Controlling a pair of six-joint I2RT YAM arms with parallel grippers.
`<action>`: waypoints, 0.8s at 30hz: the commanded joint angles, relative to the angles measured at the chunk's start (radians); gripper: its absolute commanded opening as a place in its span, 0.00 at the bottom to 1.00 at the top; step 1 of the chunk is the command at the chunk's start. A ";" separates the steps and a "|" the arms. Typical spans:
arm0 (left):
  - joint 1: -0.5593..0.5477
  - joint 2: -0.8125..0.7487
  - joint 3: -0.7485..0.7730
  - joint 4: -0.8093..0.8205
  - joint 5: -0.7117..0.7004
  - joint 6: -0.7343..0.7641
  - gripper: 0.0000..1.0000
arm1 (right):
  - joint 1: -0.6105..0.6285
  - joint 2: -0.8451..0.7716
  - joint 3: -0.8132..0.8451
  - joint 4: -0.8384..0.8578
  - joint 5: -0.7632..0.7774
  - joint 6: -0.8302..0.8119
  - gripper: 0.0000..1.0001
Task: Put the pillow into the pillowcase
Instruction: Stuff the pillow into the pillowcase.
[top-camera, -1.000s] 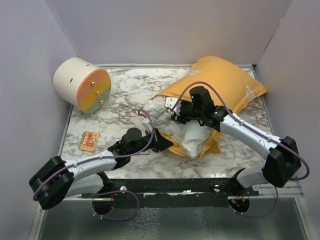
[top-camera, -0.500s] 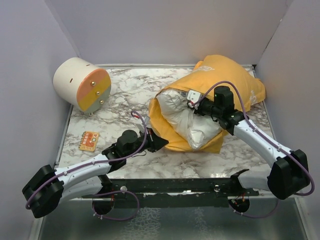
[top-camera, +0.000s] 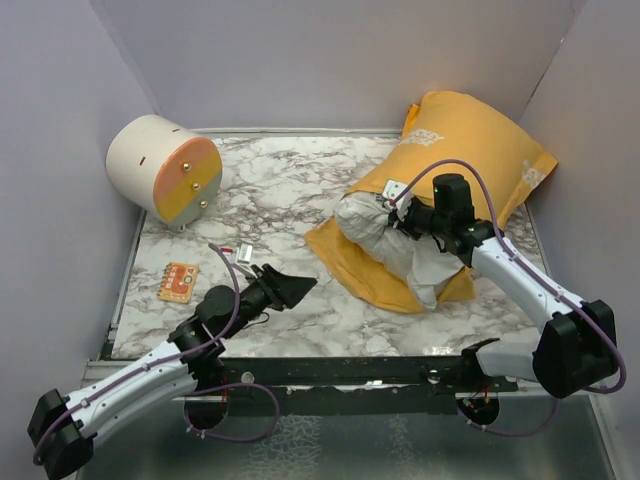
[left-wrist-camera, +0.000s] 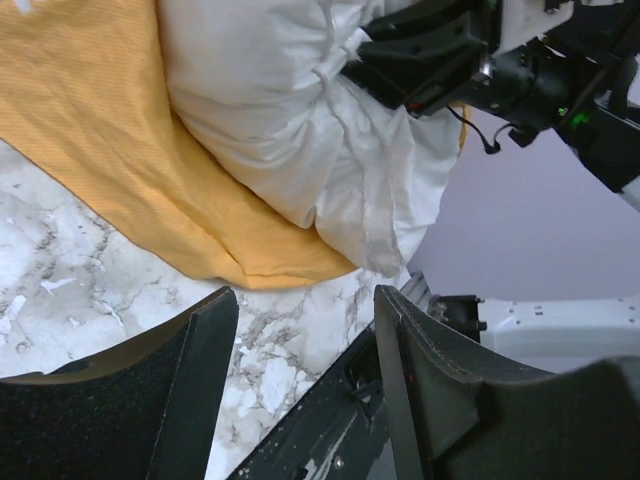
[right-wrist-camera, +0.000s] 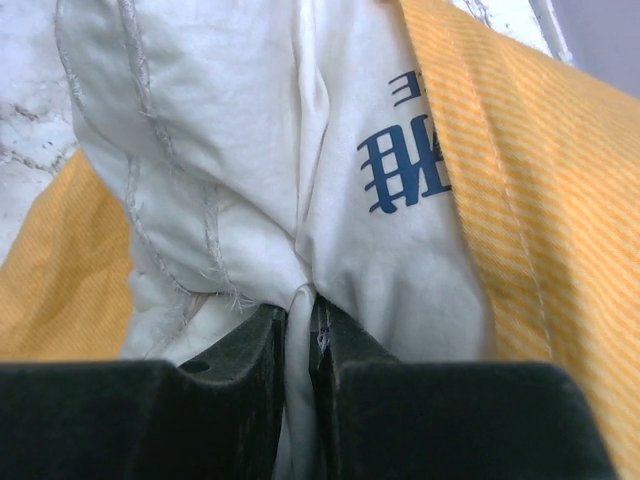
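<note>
Your right arm (top-camera: 520, 275) has its jaws shut tight on a thin fold of the pillow (top-camera: 395, 250), just beside its printed label (right-wrist-camera: 405, 165). Most of the pillow sits inside the pillowcase (top-camera: 470, 140), which is propped up in the back right corner of the surface (top-camera: 290, 190). The white near end bulges out of the case's mouth, resting on an orange flap that lies flat on the marble. Your left arm (top-camera: 150, 365) has its jaws partly open on nothing, raised over the front half of the surface and aimed at that bare end without touching it. A cream-and-orange cylinder (top-camera: 165, 168) lies at the back left, with a small orange card (top-camera: 178, 281) in front of it.
</note>
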 joint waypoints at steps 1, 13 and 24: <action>0.031 0.055 0.023 -0.018 -0.061 -0.028 0.60 | -0.011 0.002 0.059 -0.073 -0.033 0.068 0.02; 0.225 0.908 0.299 0.455 0.233 0.032 0.81 | -0.012 -0.014 0.035 -0.055 -0.049 0.103 0.02; 0.190 1.328 0.529 0.458 0.208 -0.073 0.73 | -0.012 -0.023 0.042 -0.076 -0.063 0.096 0.02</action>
